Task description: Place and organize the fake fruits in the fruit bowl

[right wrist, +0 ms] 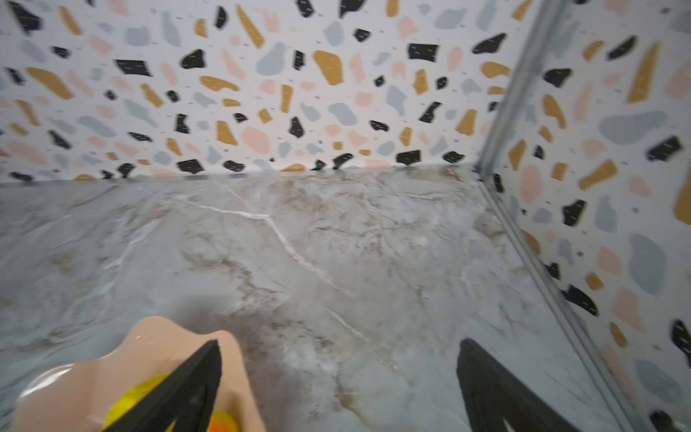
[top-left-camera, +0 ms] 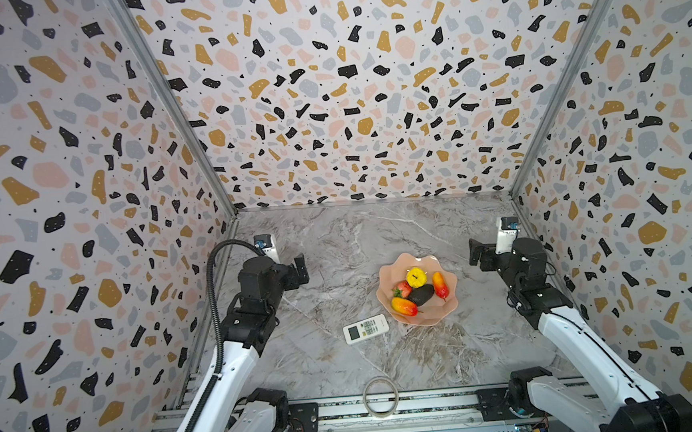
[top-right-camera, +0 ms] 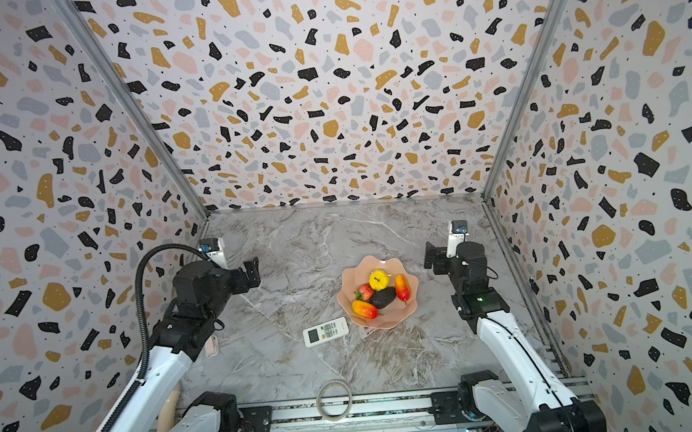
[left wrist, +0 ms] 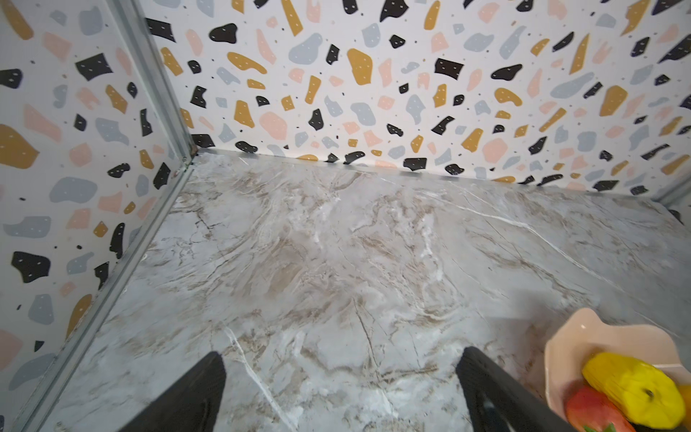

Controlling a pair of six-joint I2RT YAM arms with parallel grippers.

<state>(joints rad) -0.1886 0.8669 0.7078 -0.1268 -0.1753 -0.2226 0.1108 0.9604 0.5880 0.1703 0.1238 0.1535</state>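
Fruit bowl (top-left-camera: 430, 316), on the worktop (top-left-camera: 338, 242), right of centre in both top views. We counted five fake fruits (top-left-camera: 418, 291) inside, touching in a cluster: yellow round one (top-left-camera: 416, 277), strawberry (top-left-camera: 403, 289), dark oval (top-left-camera: 423, 295), oblong one (top-left-camera: 440, 285), second oblong one (top-left-camera: 403, 306). Placing looked done. Left fingers (left wrist: 194, 396) stood spread and empty, left of centre. Right fingers (right wrist: 482, 385) stood spread and empty near the bowl's right rim, likely with nothing left to carry. The remote (top-left-camera: 365, 329) lay outside the bowl.

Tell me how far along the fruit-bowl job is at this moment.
Done: all five fake fruits lie inside the fruit bowl; none sits outside it. In hand: nothing. The left gripper and right gripper are open and empty, apart from the bowl. Left: at most some tidying of the arrangement.
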